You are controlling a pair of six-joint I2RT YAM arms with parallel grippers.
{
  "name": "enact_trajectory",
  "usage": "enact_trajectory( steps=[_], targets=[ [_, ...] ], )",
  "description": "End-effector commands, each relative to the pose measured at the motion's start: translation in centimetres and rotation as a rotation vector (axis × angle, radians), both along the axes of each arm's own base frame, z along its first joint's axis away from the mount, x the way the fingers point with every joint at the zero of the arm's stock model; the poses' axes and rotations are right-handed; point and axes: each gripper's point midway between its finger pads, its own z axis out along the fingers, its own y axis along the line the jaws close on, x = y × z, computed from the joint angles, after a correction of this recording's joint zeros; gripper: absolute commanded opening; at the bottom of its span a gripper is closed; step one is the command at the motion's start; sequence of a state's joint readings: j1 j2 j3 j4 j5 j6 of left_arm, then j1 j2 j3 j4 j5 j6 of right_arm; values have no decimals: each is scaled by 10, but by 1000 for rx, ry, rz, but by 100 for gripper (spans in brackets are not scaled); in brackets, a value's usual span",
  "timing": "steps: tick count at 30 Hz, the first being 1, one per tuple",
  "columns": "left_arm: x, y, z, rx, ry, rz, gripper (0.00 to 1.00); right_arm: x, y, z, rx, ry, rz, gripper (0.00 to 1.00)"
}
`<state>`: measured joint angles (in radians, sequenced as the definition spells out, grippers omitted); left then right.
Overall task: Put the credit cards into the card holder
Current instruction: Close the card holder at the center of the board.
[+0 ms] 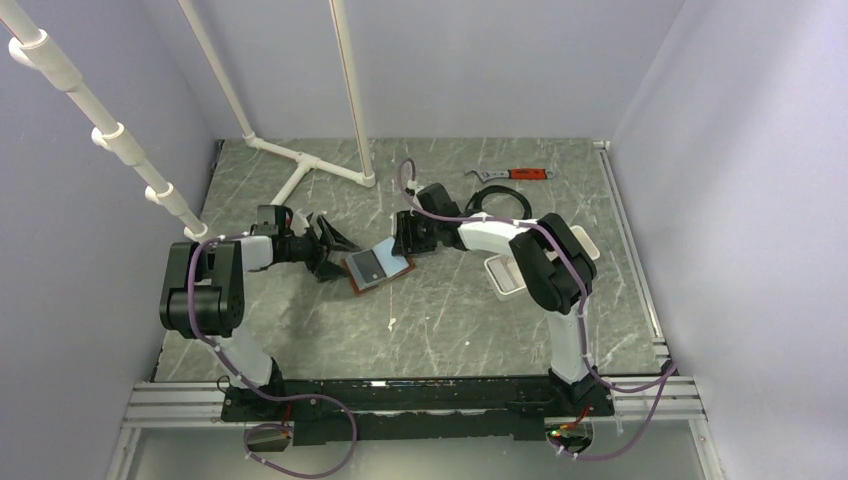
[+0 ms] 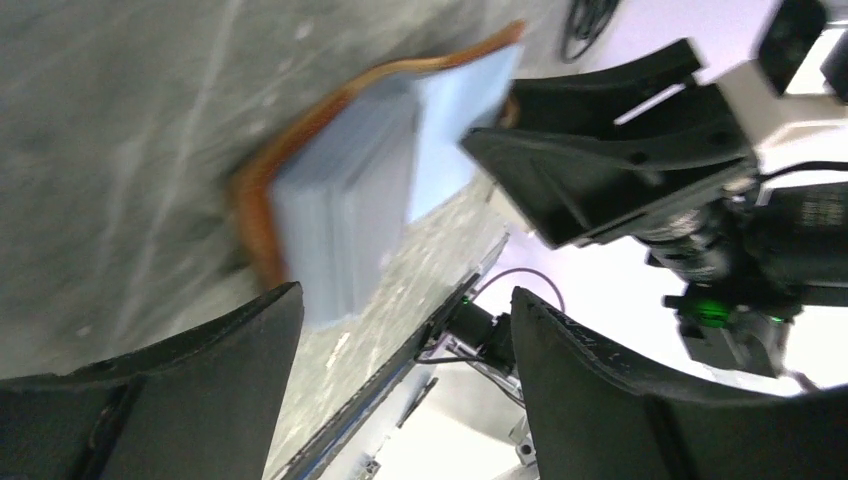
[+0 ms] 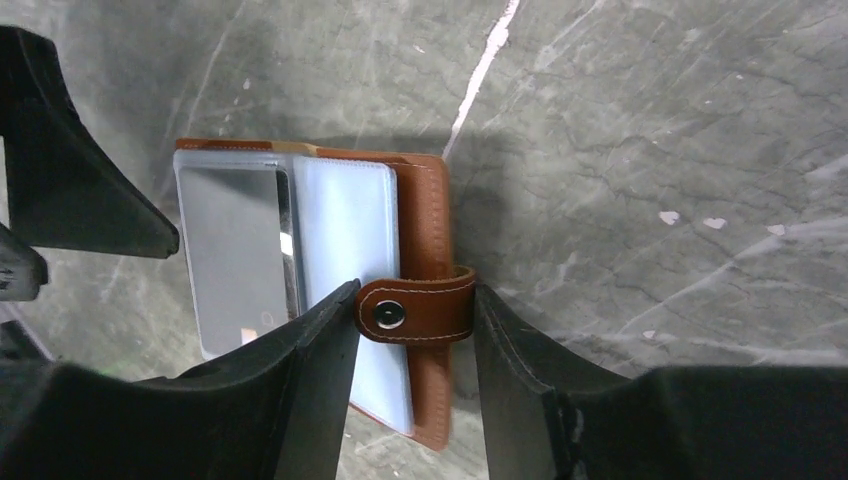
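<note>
Grey marbled worktop (image 1: 430, 330) ran between lilac walls, and both arms met near its middle. Fingers (image 3: 300, 390) of the right gripper (image 3: 415, 300) stood either side of the closing tab (image 3: 420, 312) of the brown leather card holder (image 3: 425, 190), each edge of the strap just beside a finger. Whether they pinched it or merely flanked it could not be told. Set so, they would, in my judgement, keep the open cover flat on the worktop so that its pages could be reached. Fingers (image 2: 200, 380) of the left gripper (image 2: 405, 300) were spread wide with nothing between them, pointing at the holder from near by, released and apart from it. The holder lay open on the worktop between the two grippers with its bundle of clear sleeves (image 3: 345, 240) facing up. A greyish glossy credit card (image 3: 235, 260) sat on or in the outermost sleeve; how deep it was seated was not plain. No other loose card showed. The right wrist view alone gave the snap on the tab. The left wrist view alone showed the sleeves edge-on, a thick fanned stack lifting off the brown cover. Only the overhead view took in the white tray (image 1: 503, 280) under the right forearm, a red-handled wrench (image 1: 510, 174) and a white pipe frame (image 1: 300, 170) at the back.
</note>
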<state>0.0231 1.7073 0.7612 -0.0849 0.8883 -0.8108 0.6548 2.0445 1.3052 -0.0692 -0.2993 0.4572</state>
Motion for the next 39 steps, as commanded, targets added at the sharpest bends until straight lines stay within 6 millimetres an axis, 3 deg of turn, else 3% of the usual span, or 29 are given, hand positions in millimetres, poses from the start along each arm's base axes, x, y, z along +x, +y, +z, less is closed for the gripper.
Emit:
enact_trajectory(
  steps=[1,3,6,8,10,16,20,29,39],
  targets=[
    [29,-13,67,-77,-213,-65,79,-21,19,-1,102,75,51,46],
    [35,-13,85,-86,-252,-64,77,-23,23,1,133,88,50,45],
    [35,-32,104,-117,-291,-89,77,-29,25,2,169,117,43,43],
    [37,-40,108,-139,-295,-107,76,-30,26,2,185,133,25,43],
    [37,-36,107,-88,-272,-93,75,-30,23,-1,169,141,14,43],
    [17,11,64,301,-136,-75,91,-18,14,-7,80,84,3,43],
    [2,16,37,284,-100,-32,99,-19,11,-12,55,93,4,43],
    [-11,34,-9,405,-15,65,99,-20,12,-13,61,98,17,40],
    [-17,52,-16,505,-16,129,99,-22,13,-16,65,108,27,38]
  ],
)
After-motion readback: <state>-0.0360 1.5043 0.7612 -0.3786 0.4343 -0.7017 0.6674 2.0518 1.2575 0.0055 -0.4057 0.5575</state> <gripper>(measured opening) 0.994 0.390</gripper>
